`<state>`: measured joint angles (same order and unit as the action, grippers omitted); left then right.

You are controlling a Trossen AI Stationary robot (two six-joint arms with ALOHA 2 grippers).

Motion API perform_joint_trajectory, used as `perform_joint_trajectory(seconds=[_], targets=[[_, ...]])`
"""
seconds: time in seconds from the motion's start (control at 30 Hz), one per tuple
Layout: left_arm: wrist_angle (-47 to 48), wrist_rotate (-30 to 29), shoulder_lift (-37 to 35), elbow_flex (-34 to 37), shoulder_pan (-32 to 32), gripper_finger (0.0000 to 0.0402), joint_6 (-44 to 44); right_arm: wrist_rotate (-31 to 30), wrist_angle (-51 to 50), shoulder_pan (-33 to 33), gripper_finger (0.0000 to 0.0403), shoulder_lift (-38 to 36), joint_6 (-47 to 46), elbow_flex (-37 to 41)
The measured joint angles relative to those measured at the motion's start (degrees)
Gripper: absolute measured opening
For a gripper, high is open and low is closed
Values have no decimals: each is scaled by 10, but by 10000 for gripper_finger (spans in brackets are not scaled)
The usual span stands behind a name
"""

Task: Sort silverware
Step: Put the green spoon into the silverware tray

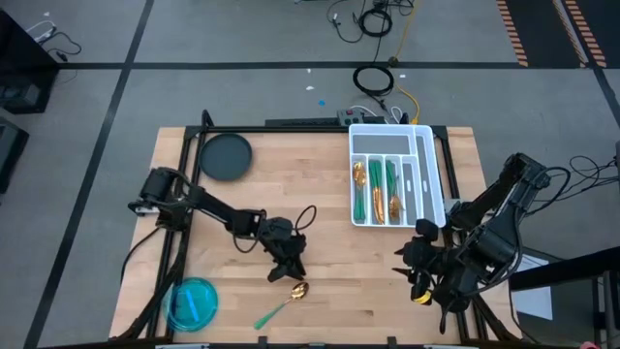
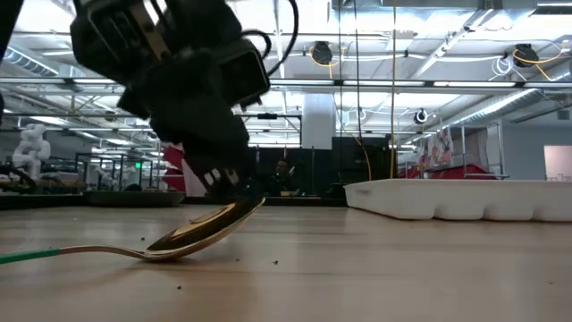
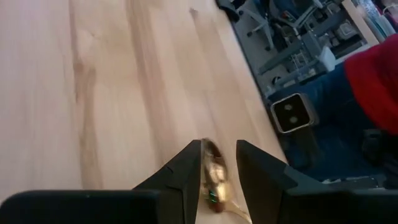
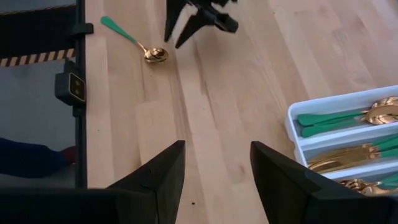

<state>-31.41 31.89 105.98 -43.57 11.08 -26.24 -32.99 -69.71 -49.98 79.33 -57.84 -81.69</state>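
The wooden table (image 1: pixel 320 247) holds a white tray (image 1: pixel 426 174), with a black plate (image 1: pixel 226 156) far to its left, and a spoon (image 1: pixel 283 303) and blue bowl (image 1: pixel 192 302) near the front edge.

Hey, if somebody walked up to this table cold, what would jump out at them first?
Probably the lone gold spoon with a green handle lying on the bare wood near the front edge, with the left gripper poised right over its bowl, fingers open around it. Next is the white tray toward the back right, its slots already holding gold and green silverware. The right gripper waits open near the table's front right corner.
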Motion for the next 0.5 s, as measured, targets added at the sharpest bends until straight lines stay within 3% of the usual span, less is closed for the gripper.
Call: perform_joint_trajectory(seconds=[0.27, 0.5], targets=[[-86, 46, 73, -2, 0, 109, -14, 0, 7, 0, 173, 0, 0, 0], [-109, 67, 92, -2, 6, 109, -4, 0, 6, 0, 173, 0, 2, 0]])
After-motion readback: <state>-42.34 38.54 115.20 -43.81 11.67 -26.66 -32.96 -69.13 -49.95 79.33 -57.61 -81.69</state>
